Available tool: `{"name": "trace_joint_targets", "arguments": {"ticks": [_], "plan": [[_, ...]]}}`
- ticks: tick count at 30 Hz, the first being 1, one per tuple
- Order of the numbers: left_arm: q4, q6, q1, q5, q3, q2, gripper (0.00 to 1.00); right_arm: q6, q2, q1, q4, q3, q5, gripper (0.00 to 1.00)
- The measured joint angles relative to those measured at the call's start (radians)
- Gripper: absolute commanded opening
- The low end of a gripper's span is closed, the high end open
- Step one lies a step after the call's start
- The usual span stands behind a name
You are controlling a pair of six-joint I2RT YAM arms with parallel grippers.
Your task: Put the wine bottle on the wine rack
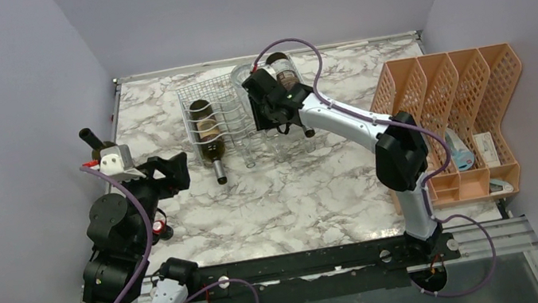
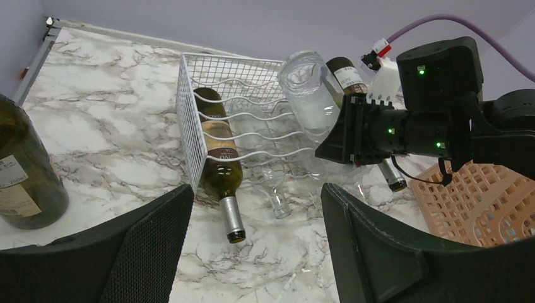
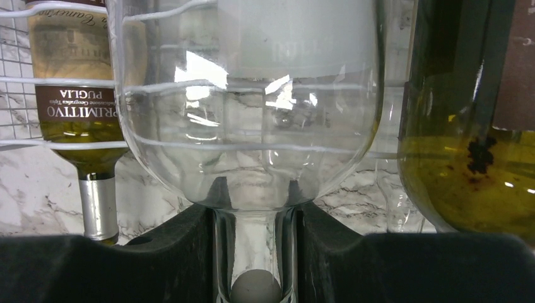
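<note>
Gripped by the neck in the right gripper (image 3: 255,218) above the wine rack (image 2: 189,120) at the counter's (image 1: 296,195) far edge, the clear bottle (image 3: 252,113) could be knocked into the dark bottle (image 3: 467,189) beside it if lowered askew; the left gripper (image 2: 255,233) is held wide, empty.

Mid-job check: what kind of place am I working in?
Most likely a staged robot test booth, not a real cellar: plain lilac walls box in a marble-pattern table, the arms are bolted to a rail at its near edge, and the wine rack and orange tray look like props.
</note>
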Motion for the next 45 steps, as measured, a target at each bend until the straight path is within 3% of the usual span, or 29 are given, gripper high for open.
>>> {"name": "trace_joint_targets", "arguments": {"ticks": [17,25,31,36,39,45], "plan": [[0.000,0.000,-0.002,0.015,0.000,0.004,0.80,0.031,0.051,-0.021,-0.024,0.061,0.032,0.27],[-0.001,0.000,-0.002,0.024,0.000,0.011,0.80,0.024,0.052,-0.027,0.020,0.049,0.046,0.52],[-0.002,0.003,-0.002,0.027,0.000,0.024,0.80,0.016,0.051,-0.028,0.058,0.062,0.065,0.64],[-0.013,0.026,-0.002,0.017,0.038,0.054,0.86,0.017,0.040,-0.028,0.072,0.055,0.066,0.68],[-0.013,0.053,-0.002,-0.013,0.085,0.084,0.98,0.015,0.001,-0.028,0.107,0.017,0.064,0.71],[-0.008,0.124,-0.002,-0.127,0.140,0.159,0.99,-0.026,-0.170,-0.028,0.244,-0.105,0.032,0.74]]}}
